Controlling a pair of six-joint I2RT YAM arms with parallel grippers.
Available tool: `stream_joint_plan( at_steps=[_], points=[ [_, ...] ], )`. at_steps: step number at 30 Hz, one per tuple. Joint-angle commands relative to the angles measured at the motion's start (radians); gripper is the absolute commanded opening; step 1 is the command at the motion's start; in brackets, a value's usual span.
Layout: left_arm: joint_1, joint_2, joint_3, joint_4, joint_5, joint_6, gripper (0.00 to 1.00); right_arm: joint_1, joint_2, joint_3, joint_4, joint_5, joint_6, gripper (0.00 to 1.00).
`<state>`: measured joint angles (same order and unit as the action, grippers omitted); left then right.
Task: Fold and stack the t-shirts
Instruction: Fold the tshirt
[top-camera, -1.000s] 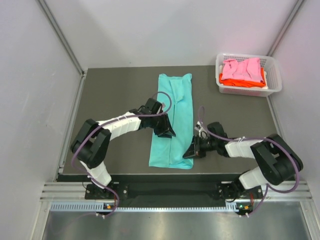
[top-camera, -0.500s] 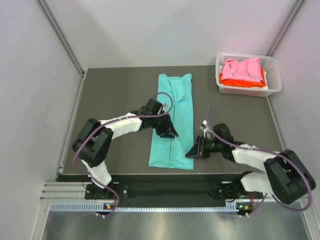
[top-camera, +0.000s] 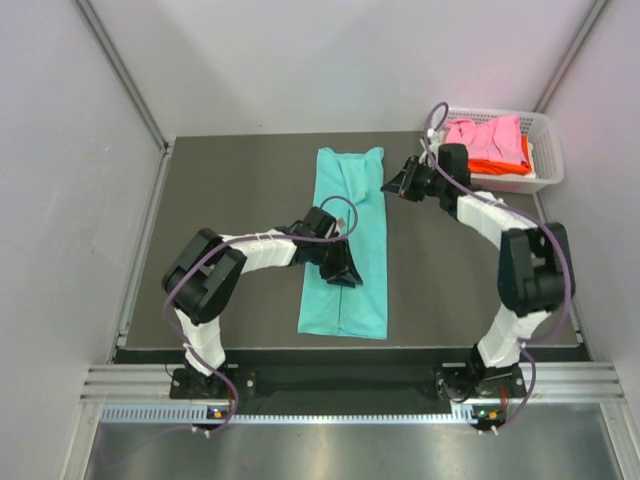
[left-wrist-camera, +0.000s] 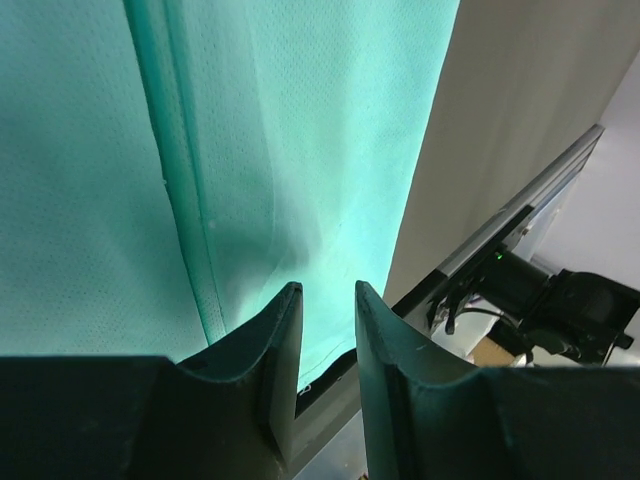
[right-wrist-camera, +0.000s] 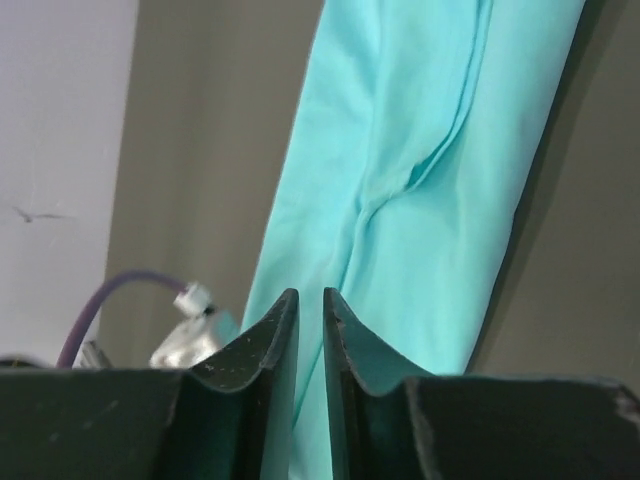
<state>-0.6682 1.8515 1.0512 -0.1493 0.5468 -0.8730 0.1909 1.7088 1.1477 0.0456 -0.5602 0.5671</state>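
A teal t-shirt (top-camera: 362, 215) lies folded into a long narrow strip down the middle of the dark table (top-camera: 230, 190). My left gripper (top-camera: 344, 277) hovers low over the strip's near half. In the left wrist view its fingers (left-wrist-camera: 327, 290) stand slightly apart over the teal cloth (left-wrist-camera: 300, 150) with nothing between them. My right gripper (top-camera: 391, 187) is beside the strip's far right edge. Its jaws (right-wrist-camera: 310, 295) show a narrow empty slit and point at the teal cloth (right-wrist-camera: 430, 170). A pink t-shirt (top-camera: 485, 135) lies on an orange t-shirt (top-camera: 519, 158) in the basket.
A white lattice basket (top-camera: 545, 150) stands at the table's far right corner, just behind my right arm's forearm. Grey walls enclose the table on the left, back and right. The table's near edge and metal rail (left-wrist-camera: 500, 225) show past the shirt in the left wrist view.
My right arm has swung from the shirt's near right edge up to its far right end, by the basket. My left gripper has slid slightly toward the near end of the strip.
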Motion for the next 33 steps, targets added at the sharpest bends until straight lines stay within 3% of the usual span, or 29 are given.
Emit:
stream_joint_plan(
  at_steps=[1, 10, 16, 18, 22, 33],
  points=[
    [-0.008, 0.011, 0.03, 0.036, 0.018, 0.034, 0.32, -0.002, 0.176, 0.217, 0.043, 0.006, -0.019, 0.15],
    [-0.03, -0.012, -0.066, 0.085, 0.008, 0.052, 0.31, 0.015, 0.628, 0.637, 0.169, 0.051, 0.082, 0.12],
    [-0.037, 0.009, -0.088, 0.122, 0.018, 0.052, 0.3, 0.01, 0.793, 0.8, 0.093, 0.18, 0.085, 0.05],
    [-0.036, 0.023, -0.085, 0.123, 0.016, 0.051, 0.3, 0.005, 0.849, 0.858, -0.007, 0.216, 0.076, 0.04],
    [-0.037, 0.032, -0.083, 0.12, 0.022, 0.048, 0.3, -0.013, 0.833, 0.858, -0.076, 0.353, 0.054, 0.04],
    [-0.039, 0.032, -0.083, 0.09, 0.041, 0.057, 0.3, -0.008, 0.801, 0.917, 0.097, 0.174, 0.123, 0.05]
  ],
)
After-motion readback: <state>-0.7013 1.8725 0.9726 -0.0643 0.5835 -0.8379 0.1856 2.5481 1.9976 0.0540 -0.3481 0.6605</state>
